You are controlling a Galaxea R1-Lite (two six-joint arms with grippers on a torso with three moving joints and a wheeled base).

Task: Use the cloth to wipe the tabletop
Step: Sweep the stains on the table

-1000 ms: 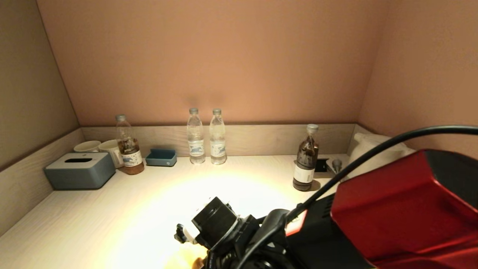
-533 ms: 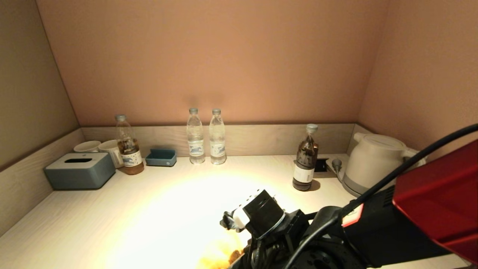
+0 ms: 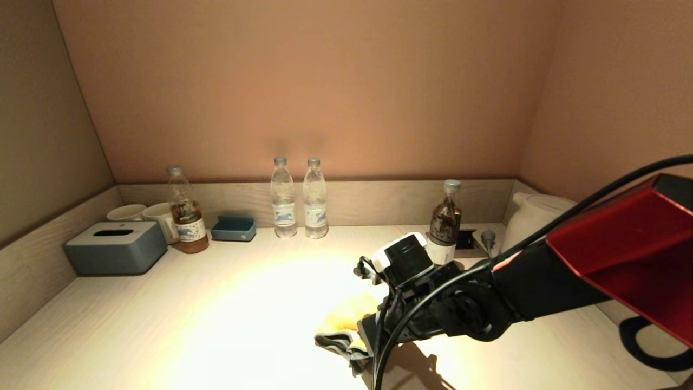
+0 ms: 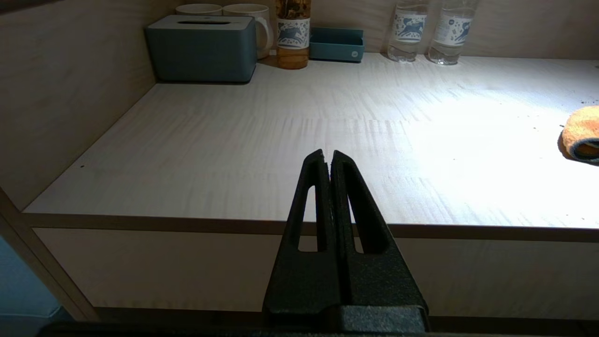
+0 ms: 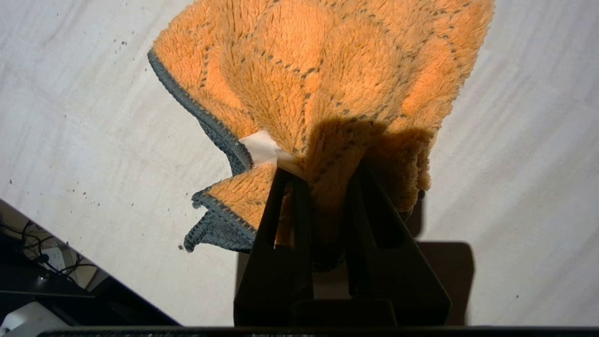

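Note:
The yellow-orange cloth [image 3: 346, 319] with grey-blue edging lies bunched on the pale wood-grain tabletop [image 3: 216, 303], right of centre. My right gripper [image 5: 323, 171] is shut on the cloth [image 5: 323, 79], pinching a fold beside its white label [image 5: 259, 146], and presses it on the surface. In the head view the right arm's wrist [image 3: 411, 271] covers the fingers. My left gripper [image 4: 329, 157] is shut and empty, parked before the tabletop's front edge [image 4: 187, 224]. The cloth's edge also shows in the left wrist view [image 4: 582, 133].
Along the back rim stand a grey-blue tissue box [image 3: 115, 247], two cups [image 3: 143, 214], a tea bottle [image 3: 187, 219], a blue tray [image 3: 234, 228], two water bottles [image 3: 298, 200] and a dark bottle [image 3: 444, 225]. A white kettle [image 3: 533, 216] is at back right.
My right arm has swept the cloth from the front centre towards the back right, and the cloth now shows beside the wrist. The left gripper has not moved.

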